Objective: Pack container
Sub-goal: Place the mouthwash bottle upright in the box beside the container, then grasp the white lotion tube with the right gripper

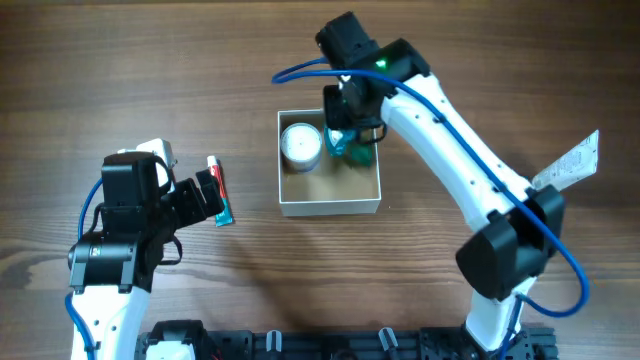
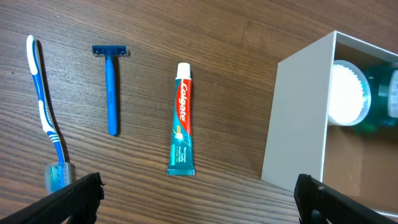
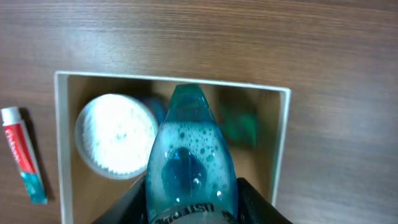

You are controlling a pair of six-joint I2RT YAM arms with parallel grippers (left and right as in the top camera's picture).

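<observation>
One container (image 1: 330, 208) sits at the centre of the overhead view: a square, shallow cardboard box with white outer walls and a brown inside. One round white jar (image 1: 300, 145) stands in its upper left corner. One teal bottle (image 3: 189, 155) of bubbly liquid is over the upper right part of the box. The right gripper (image 3: 189, 211) is clamped on it, with one finger on each side of the bottle body. Whether the bottle touches the box floor cannot be told.

Three items lie on the table (image 1: 100, 60) to the left of the box, side by side and apart: one toothpaste tube (image 2: 181, 118), one blue razor (image 2: 112, 93) and one blue-and-white toothbrush (image 2: 43, 109). The left gripper (image 2: 198, 198) hovers above them, its jaws spread wide with nothing between them.
</observation>
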